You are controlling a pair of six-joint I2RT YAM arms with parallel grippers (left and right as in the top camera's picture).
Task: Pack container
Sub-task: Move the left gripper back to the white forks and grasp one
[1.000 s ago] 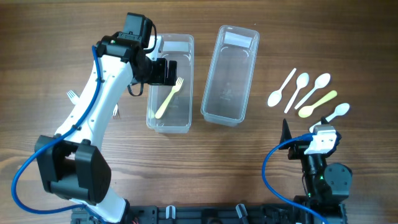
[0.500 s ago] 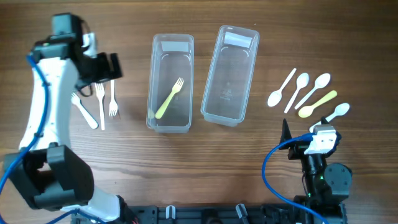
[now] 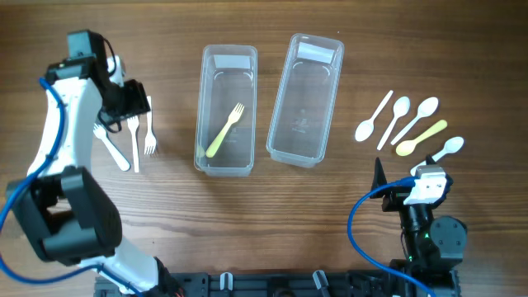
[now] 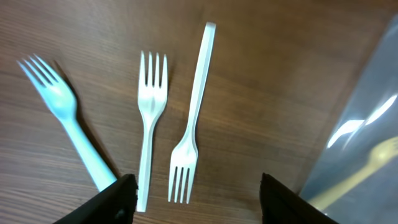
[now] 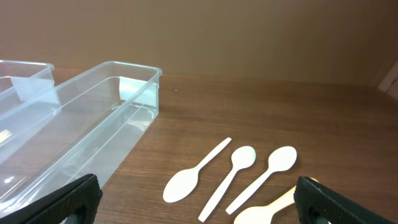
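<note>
Three white forks (image 3: 134, 139) lie on the table at the left. My left gripper (image 3: 132, 101) is open and empty just above them. In the left wrist view it (image 4: 199, 202) straddles the tines of one fork (image 4: 194, 118), with a second fork (image 4: 151, 124) and a pale blue-white fork (image 4: 68, 134) to the left. A yellow fork (image 3: 224, 130) lies inside the left clear container (image 3: 206, 107). The right clear container (image 3: 305, 107) is empty. Several spoons (image 3: 400, 124) lie at the right. My right gripper (image 3: 404, 186) is open and empty near the front edge, spoons (image 5: 230, 171) ahead of it.
The left container's wall (image 4: 367, 124) shows at the right edge of the left wrist view, the yellow fork (image 4: 354, 174) blurred behind it. The right container (image 5: 93, 118) fills the left of the right wrist view. One yellow spoon (image 3: 422, 138) lies among the white ones.
My left arm has swung left from over the left container to above the forks, and has dropped closer to them. The yellow fork stays in the container. The right arm has not moved.
</note>
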